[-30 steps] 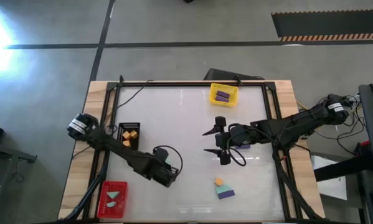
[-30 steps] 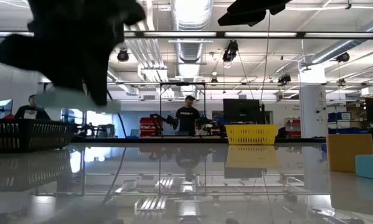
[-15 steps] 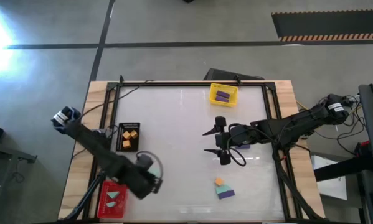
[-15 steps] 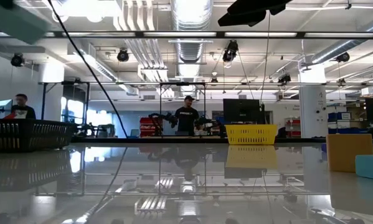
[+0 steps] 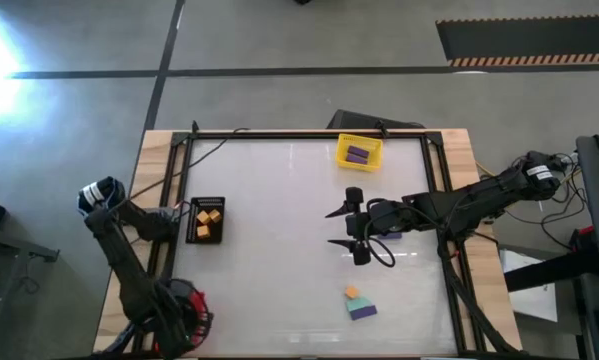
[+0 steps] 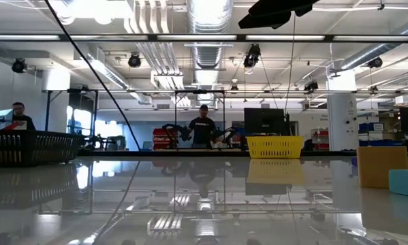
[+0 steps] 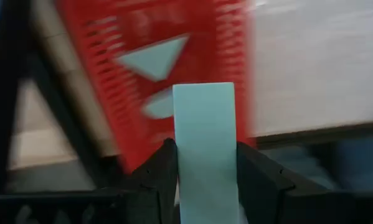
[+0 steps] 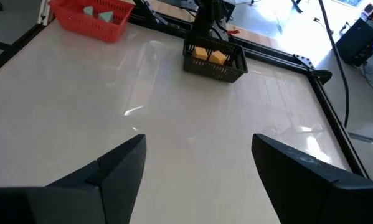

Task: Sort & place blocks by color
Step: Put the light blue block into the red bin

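Observation:
My left gripper (image 5: 176, 318) hovers over the red tray (image 5: 197, 303) at the table's near-left corner, shut on a mint-teal bar (image 7: 204, 124). The red tray (image 7: 111, 93) below it holds two mint-teal pieces (image 7: 152, 58). My right gripper (image 5: 341, 228) waits open over the middle of the table, its fingers wide apart in the right wrist view (image 8: 198, 168). An orange cube (image 5: 351, 293), a mint-teal piece (image 5: 362, 301) and a purple bar (image 5: 363, 312) lie together on the table near its near edge. The low view shows the orange cube (image 6: 382, 167) and the mint-teal piece (image 6: 405, 182). My left gripper pinches the mint-teal bar between its two fingers (image 7: 164, 163), which press on the bar's two long sides (image 7: 181, 155). The fingers come from above, pointing down, and lie along the bar. The bar is lifted clear and sticks out past the fingertips above the red tray.
A black tray (image 5: 207, 220) with orange cubes sits near the left edge. A yellow tray (image 5: 358, 152) with two purple bars stands at the far edge. A black frame (image 5: 309, 133) runs round the white tabletop. People show in the room beyond the table (image 6: 204, 129).
My left arm has swung from the table's middle-left toward the near-left corner, carrying the mint-teal bar, and now stands over the red tray. It has left the low view. My right arm has kept still.

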`<state>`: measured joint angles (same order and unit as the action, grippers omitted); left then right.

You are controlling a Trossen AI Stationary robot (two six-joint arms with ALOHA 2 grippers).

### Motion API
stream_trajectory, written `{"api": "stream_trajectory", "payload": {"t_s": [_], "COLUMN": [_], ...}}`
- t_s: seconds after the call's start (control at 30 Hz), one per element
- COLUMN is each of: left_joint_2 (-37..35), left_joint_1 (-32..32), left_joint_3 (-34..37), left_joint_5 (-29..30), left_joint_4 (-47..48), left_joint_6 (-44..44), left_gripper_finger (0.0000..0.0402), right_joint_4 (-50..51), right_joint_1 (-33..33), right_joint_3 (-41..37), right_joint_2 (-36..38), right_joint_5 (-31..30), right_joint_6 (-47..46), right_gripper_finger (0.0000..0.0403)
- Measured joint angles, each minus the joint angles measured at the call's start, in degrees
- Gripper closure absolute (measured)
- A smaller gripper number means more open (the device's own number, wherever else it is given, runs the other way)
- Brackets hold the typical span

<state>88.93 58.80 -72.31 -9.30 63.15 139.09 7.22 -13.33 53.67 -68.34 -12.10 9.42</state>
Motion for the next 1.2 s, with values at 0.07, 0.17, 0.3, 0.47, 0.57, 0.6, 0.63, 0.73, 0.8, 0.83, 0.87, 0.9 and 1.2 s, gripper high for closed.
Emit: {"api": "stream_trajectory", "payload": {"t_s": [0.07, 0.17, 0.3, 0.47, 0.57, 0.6, 0.63, 0.73, 0.8, 0.83, 0.87, 0.9, 1.2], "left_joint_2": [0.94, 1.80, 2.94, 3.29, 3.29, 3.29, 3.29, 3.29, 3.29, 3.29, 3.29, 3.29, 3.29], "left_joint_1": [0.16, 0.03, 0.38, 1.01, 1.33, 1.39, 1.39, 1.41, 1.55, 1.65, 1.81, 2.00, 2.47], "left_joint_3": [0.60, 1.25, 1.55, 1.59, 1.59, 1.59, 1.59, 1.59, 1.67, 1.73, 1.75, 1.77, 1.88], "left_joint_5": [-1.29, -1.16, -1.29, -1.33, -1.49, -1.58, -1.64, -1.70, -1.68, -1.68, -1.71, -1.72, -2.10], "left_joint_4": [0.55, 0.64, 0.88, 1.66, 2.48, 2.44, 2.43, 2.46, 2.49, 2.54, 2.73, 2.89, 3.90], "left_joint_6": [0.10, -1.07, -3.03, -3.09, -3.03, -3.05, -3.02, -3.20, -3.45, -3.44, -3.44, -3.39, -3.05], "left_gripper_finger": [0.0287, 0.0286, 0.0272, 0.0273, 0.0274, 0.0274, 0.0274, 0.0274, 0.0274, 0.0274, 0.0274, 0.0274, 0.0274], "right_joint_4": [-0.02, -0.04, -0.05, -0.05, -0.04, -0.04, -0.04, -0.02, -0.02, -0.01, 0.00, 0.00, 0.02], "right_joint_1": [0.00, 0.01, 0.00, -0.01, -0.01, -0.01, -0.01, -0.01, -0.01, -0.01, 0.00, -0.01, 0.00], "right_joint_3": [0.00, 0.00, 0.00, 0.00, 0.00, 0.00, 0.00, 0.00, 0.00, 0.00, 0.00, 0.00, 0.00], "right_joint_2": [0.00, 0.00, 0.00, 0.00, 0.00, 0.00, 0.00, 0.00, 0.00, -0.01, 0.00, 0.00, 0.00], "right_joint_5": [-0.01, 0.00, -0.01, -0.01, -0.01, 0.00, 0.00, -0.02, 0.00, 0.00, 0.00, 0.00, -0.01], "right_joint_6": [0.01, -0.05, -0.58, -0.82, -0.78, -0.80, -0.82, -0.78, -0.76, -0.74, -0.73, -0.73, -0.78], "right_gripper_finger": [0.0119, 0.0119, 0.0119, 0.0119, 0.0119, 0.0119, 0.0119, 0.0120, 0.0119, 0.0119, 0.0119, 0.0119, 0.0119]}}
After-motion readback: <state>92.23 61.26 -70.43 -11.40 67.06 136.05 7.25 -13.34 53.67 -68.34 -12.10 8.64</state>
